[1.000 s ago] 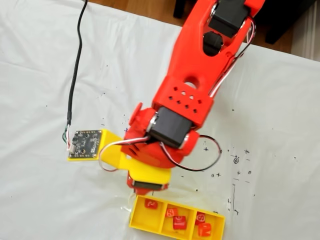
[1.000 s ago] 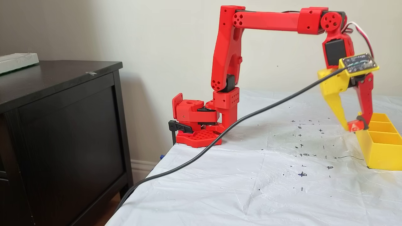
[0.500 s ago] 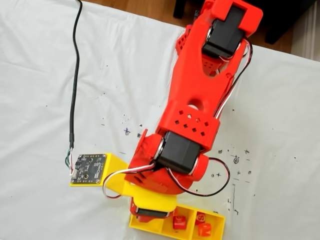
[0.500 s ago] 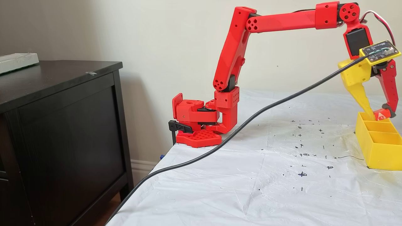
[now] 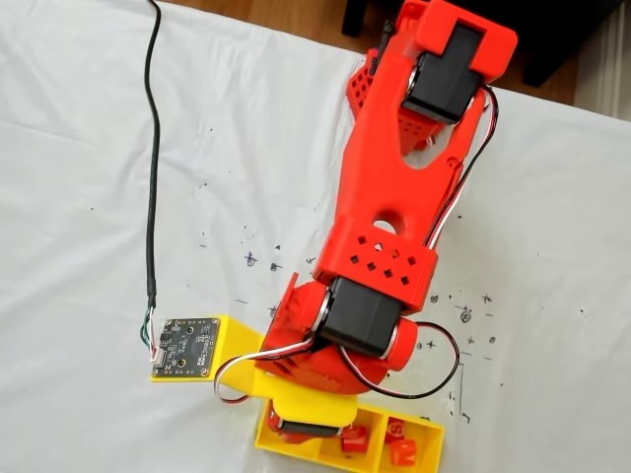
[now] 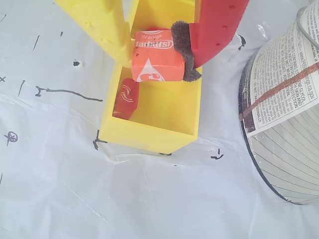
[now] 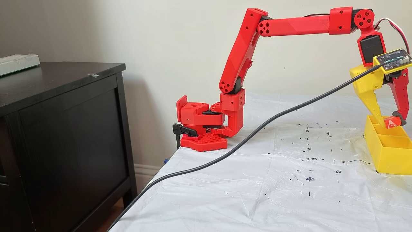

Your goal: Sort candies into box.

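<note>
Since 1 s ago I've swung the arm out: fingers now hang over the yellow tray end compartment, not short of it. They're clamped on an orange Starburst candy, held above a red candy lying inside. Wrapper's prob slick, chew light & a bit soft; flat sides give best hold.

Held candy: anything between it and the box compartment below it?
Nothing visible. The end effector grips the held candy directly above the box; one candy leans in the compartment's left corner, leaving bare floor.
</note>
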You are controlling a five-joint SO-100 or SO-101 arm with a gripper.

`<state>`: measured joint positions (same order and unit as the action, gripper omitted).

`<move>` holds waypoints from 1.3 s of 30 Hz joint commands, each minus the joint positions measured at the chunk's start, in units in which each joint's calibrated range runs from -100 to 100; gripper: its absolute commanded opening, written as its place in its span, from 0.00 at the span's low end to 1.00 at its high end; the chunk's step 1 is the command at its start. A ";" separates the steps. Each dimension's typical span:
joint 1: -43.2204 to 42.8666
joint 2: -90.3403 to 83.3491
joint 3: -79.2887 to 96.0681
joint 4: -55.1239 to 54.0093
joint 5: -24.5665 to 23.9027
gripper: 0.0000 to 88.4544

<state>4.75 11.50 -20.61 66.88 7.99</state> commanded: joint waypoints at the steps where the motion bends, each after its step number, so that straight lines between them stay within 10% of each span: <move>1: -1.40 -1.40 -5.38 -0.85 0.54 0.00; 16: -0.95 -1.23 -5.20 -0.77 0.78 0.45; 27: -0.59 -4.71 -3.74 0.21 0.73 0.40; 32: -0.13 -9.89 -0.28 0.95 0.49 0.00; 39: -0.04 -20.40 11.74 -1.51 0.59 0.00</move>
<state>4.75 4.45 -13.79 67.19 8.67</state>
